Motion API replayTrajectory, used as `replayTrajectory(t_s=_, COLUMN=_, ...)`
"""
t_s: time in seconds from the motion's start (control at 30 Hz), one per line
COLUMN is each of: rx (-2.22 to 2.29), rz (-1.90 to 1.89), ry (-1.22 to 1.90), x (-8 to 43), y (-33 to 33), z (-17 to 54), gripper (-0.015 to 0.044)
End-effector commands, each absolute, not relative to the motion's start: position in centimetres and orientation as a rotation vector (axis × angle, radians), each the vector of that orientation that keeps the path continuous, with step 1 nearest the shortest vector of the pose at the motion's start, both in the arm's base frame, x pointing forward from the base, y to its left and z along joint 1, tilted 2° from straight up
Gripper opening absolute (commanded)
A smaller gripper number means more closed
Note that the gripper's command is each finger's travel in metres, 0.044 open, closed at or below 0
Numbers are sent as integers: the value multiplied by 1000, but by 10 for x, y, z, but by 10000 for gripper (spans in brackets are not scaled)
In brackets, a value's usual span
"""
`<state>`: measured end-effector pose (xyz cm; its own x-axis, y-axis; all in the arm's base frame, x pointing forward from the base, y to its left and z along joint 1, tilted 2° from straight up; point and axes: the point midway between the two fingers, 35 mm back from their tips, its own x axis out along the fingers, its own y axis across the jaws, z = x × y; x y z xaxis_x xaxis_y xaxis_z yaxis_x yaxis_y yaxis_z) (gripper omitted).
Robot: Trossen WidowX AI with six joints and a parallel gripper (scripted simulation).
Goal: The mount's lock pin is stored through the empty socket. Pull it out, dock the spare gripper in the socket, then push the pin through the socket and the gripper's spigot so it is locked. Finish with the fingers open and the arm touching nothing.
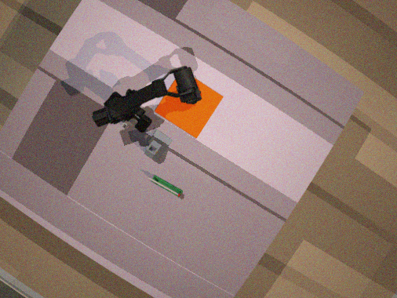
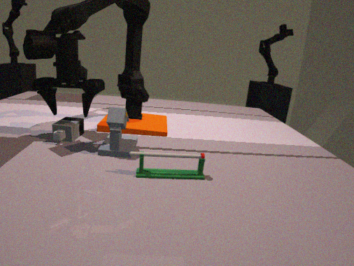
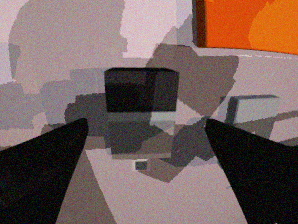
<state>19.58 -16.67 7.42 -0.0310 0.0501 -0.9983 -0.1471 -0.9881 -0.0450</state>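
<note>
The spare gripper [image 2: 68,129] [image 3: 142,132], a grey and black block with a small square spigot, lies on the table. My gripper [image 2: 70,115] [image 3: 148,124] is open and empty above it, one finger on each side in the wrist view, the tips higher than the block in the exterior view. The grey mount's socket [image 1: 154,147] [image 2: 117,117] stands on a post beside the spare gripper; no pin shows in it. The pale lock pin [image 2: 168,155] with a red end lies across the uprights of a green rack [image 1: 169,184] [image 2: 169,173].
An orange slab [image 1: 208,106] [image 2: 154,124] [image 3: 240,25] lies behind the mount, with the arm's base standing on it. The mount's flat base shows at the right of the wrist view. Two other black arms on dark pedestals [image 2: 269,99] stand in the background.
</note>
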Motion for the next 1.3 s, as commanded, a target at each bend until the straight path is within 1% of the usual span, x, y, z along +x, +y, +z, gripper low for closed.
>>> replayTrajectory(t_s=0.0, rx=-2083, rz=2161, ry=104, x=195, y=-166, z=73, gripper=440)
replayTrajectory(t_s=0.5, rx=-2083, rz=2161, ry=104, x=196, y=-166, z=74, gripper=440)
replayTrajectory(t_s=0.63, rx=-2083, rz=2161, ry=104, x=196, y=-168, z=88, gripper=440)
replayTrajectory(t_s=0.83, rx=-2082, rz=2161, ry=103, x=196, y=-168, z=128, gripper=440)
replayTrajectory(t_s=0.97, rx=-2095, rz=2146, ry=108, x=196, y=-168, z=127, gripper=440)
replayTrajectory(t_s=1.27, rx=-2633, rz=1546, ry=170, x=198, y=-172, z=145, gripper=440)
